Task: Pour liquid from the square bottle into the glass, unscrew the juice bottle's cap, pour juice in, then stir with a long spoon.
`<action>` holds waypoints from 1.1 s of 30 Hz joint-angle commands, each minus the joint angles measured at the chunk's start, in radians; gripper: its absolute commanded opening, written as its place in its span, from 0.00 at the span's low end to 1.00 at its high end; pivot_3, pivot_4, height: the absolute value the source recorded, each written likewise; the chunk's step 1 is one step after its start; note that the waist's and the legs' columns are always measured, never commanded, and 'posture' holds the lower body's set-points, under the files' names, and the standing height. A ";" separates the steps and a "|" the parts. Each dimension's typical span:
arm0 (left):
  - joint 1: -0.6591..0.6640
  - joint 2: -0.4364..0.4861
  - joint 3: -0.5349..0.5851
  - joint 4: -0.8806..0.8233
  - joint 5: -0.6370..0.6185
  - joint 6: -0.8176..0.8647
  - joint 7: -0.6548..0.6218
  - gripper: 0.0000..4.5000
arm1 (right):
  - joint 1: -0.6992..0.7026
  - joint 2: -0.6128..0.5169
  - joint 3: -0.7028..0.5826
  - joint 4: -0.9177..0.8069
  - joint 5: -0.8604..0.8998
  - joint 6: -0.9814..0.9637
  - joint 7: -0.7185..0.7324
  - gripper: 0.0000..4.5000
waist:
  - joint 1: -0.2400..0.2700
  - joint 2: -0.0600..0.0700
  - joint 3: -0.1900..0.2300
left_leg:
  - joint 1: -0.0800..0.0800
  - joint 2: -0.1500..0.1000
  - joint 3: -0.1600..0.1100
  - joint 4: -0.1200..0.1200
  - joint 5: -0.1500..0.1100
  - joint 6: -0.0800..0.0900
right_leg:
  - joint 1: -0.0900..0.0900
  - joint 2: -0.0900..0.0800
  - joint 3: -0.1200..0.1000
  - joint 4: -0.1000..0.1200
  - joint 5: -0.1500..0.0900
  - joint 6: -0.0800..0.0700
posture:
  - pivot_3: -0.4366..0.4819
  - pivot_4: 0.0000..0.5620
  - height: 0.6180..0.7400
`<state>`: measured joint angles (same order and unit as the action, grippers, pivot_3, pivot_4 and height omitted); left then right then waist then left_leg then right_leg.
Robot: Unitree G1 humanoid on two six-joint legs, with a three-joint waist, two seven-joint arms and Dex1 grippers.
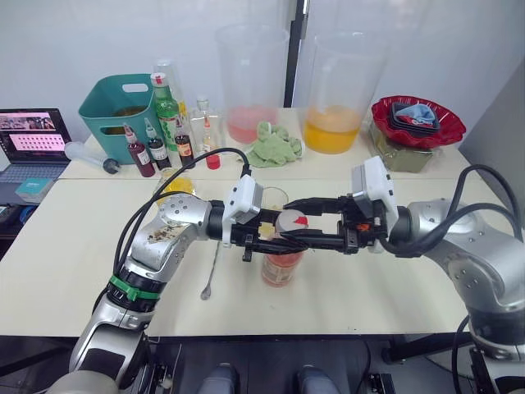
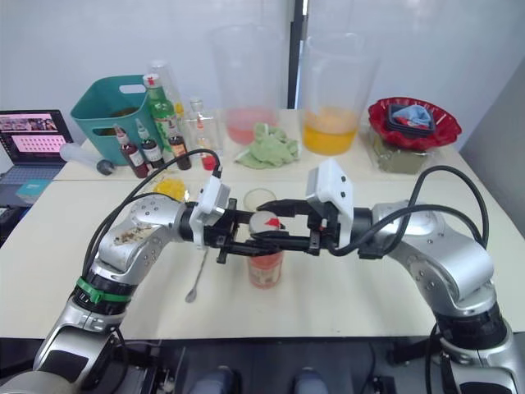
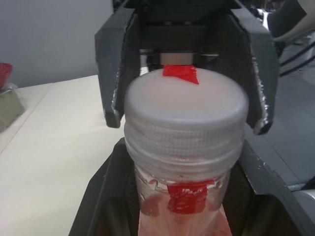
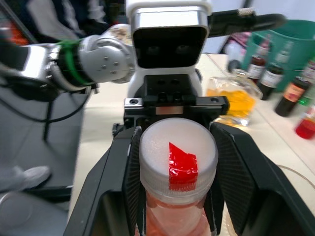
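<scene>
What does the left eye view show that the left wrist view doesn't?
Left eye view: the long spoon lying flat, the glass behind the arms, the square bottle. Left wrist view: ribbing on the cap, red tape on the neck. Both: the juice bottle, capped, between the left end effector and right end effector.

White cap (image 4: 178, 150) w/ red mark; juice bottle (image 1: 281, 267) pink-orange.

The juice bottle (image 1: 283, 263) stands on the counter (image 1: 66, 263) between my jaws. The glass (image 1: 273, 199) sits at its 12 o'clock, the long spoon (image 1: 213, 269) at its 9 o'clock.
</scene>
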<state>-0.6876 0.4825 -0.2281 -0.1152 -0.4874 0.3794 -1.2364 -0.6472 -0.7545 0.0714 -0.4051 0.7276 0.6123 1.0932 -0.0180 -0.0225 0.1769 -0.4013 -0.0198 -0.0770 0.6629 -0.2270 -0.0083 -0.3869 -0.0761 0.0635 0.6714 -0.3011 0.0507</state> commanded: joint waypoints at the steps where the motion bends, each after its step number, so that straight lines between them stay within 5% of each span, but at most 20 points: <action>1: 0.030 0.039 0.024 0.008 0.019 0.031 0.020 0.36 | -0.054 -0.011 0.040 0.088 -0.028 -0.077 0.184 0.37 | -0.001 0.000 0.000 | 0.000 0.000 0.000 0.000 0.000 0.000 | 0.000 0.000 0.000 0.000 0.000 0.000 | 0.48 0.27 1.00; 4: 0.040 0.043 0.025 -0.013 0.015 0.041 0.030 0.36 | -0.134 0.010 0.056 0.174 -0.046 -0.093 0.230 0.37 | 0.000 0.000 0.000 | 0.000 0.000 0.000 -0.001 0.000 0.000 | 0.000 0.000 0.000 0.000 0.000 0.000 | 0.48 0.27 1.00; 5: 0.044 0.044 0.025 -0.019 0.013 0.044 0.033 0.36 | -0.153 0.010 0.060 0.190 -0.050 -0.090 0.242 0.59 | 0.000 0.000 0.000 | 0.000 0.000 0.000 -0.001 0.000 0.000 | 0.000 0.000 0.000 0.000 0.000 0.000 | 0.48 0.27 1.00; 11: 0.049 0.039 0.024 -0.026 0.007 0.050 0.043 0.36 | -0.174 -0.025 -0.002 0.158 -0.010 -0.029 0.246 0.99 | 0.002 0.000 0.000 | -0.001 0.001 -0.001 -0.001 0.000 0.000 | -0.001 -0.001 0.000 0.000 0.000 0.000 | 0.48 0.27 1.00; 16: 0.046 0.028 0.017 -0.015 0.002 0.045 0.040 0.36 | -0.109 -0.079 -0.093 0.024 0.043 0.044 0.161 0.99 | 0.003 0.000 0.000 | -0.002 0.001 -0.001 -0.001 0.000 0.000 | -0.002 -0.001 0.000 0.000 0.000 0.000 | 0.48 0.27 1.00; 22: 0.028 -0.001 0.003 0.022 0.008 0.028 0.028 0.36 | 0.037 -0.076 -0.192 -0.156 0.076 0.167 -0.123 0.99 | 0.005 0.000 0.000 | -0.002 0.001 -0.001 -0.001 0.000 0.000 | -0.002 -0.001 0.000 0.000 0.000 0.000 | 0.48 0.27 1.00; 33: 0.001 -0.028 -0.012 0.074 0.019 0.001 0.002 0.36 | 0.128 0.024 -0.169 -0.312 0.110 0.284 -0.465 0.99 | 0.007 0.000 0.000 | -0.002 0.000 -0.001 -0.001 0.000 0.000 | -0.001 -0.002 0.000 0.000 0.000 0.000 | 0.48 0.27 1.00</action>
<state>-0.6906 0.4556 -0.2059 -0.0560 -0.5037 0.3757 -1.2269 -0.5155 -0.7356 -0.0906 -0.6945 0.8289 0.8892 0.6605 -0.0107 -0.0226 0.1768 -0.4036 -0.0199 -0.0783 0.6621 -0.2272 -0.0079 -0.3880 -0.0776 0.0633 0.6710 -0.3010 0.0508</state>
